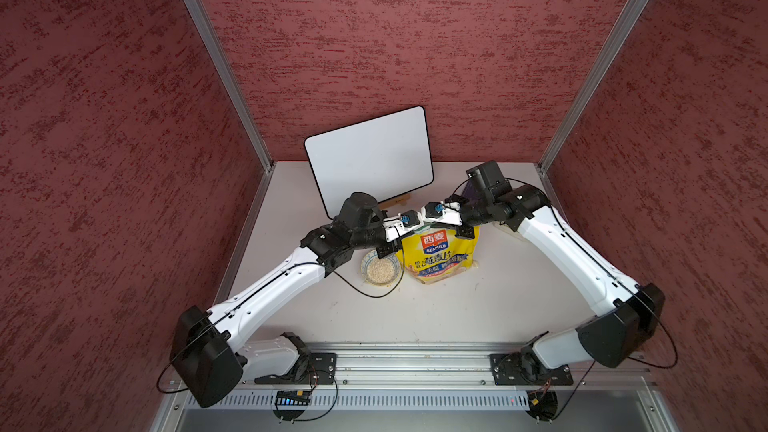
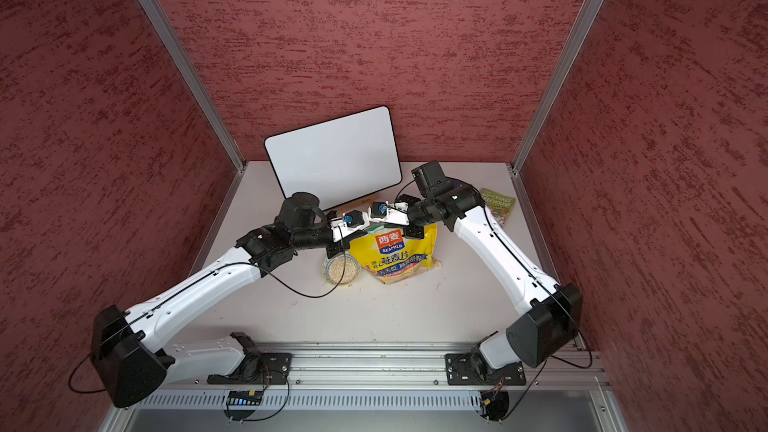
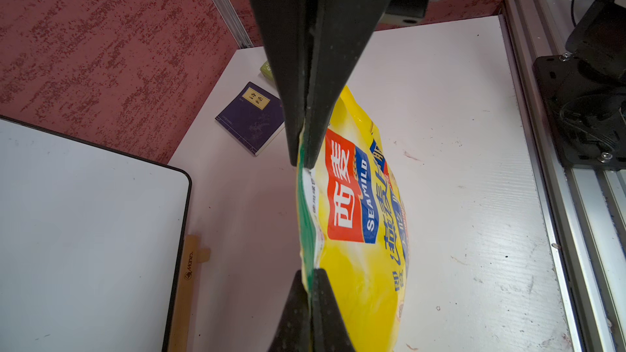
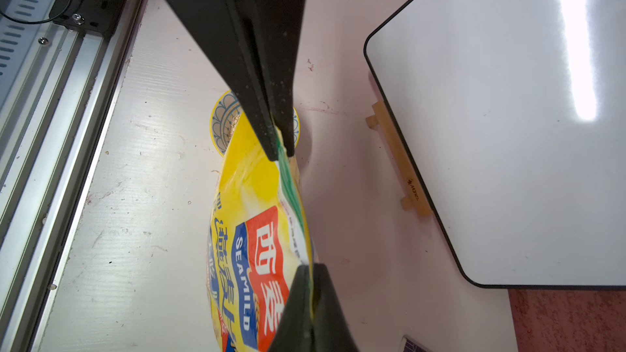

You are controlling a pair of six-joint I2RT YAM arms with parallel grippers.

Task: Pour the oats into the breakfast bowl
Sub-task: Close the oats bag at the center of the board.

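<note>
bag (image 1: 440,261): yellow with a red logo, upright at the middle of the table (image 1: 457,313), held by its green-white top edge.
left gripper (image 3: 302,160): jaws closed on the bag's top edge, at the end nearer the bowl.
right gripper (image 4: 280,155): jaws closed on the same edge at the other end; the logo sits below the stretch between the two grips.
bowl (image 4: 221,120): on the table just beside the bag, on the left arm's side.
oats (image 1: 379,271): a pale heap inside the bowl.
table: flat white top, scuffed and flecked with small marks around the bag.
walls (image 1: 395,35): mottled red panels on three sides, joined by aluminium posts (image 1: 216,56) behind the bag.
whiteboard (image 1: 370,160): blank, behind the bag, propped on a wooden stand (image 3: 188,265).
purple book (image 3: 250,118): flat on the table behind the bag, on the right arm's side.
green book (image 2: 498,203): near the wall, further out on that same side.
rail (image 1: 415,361): aluminium, in front of the bag along the table's near edge, carrying both arm bases.
</note>
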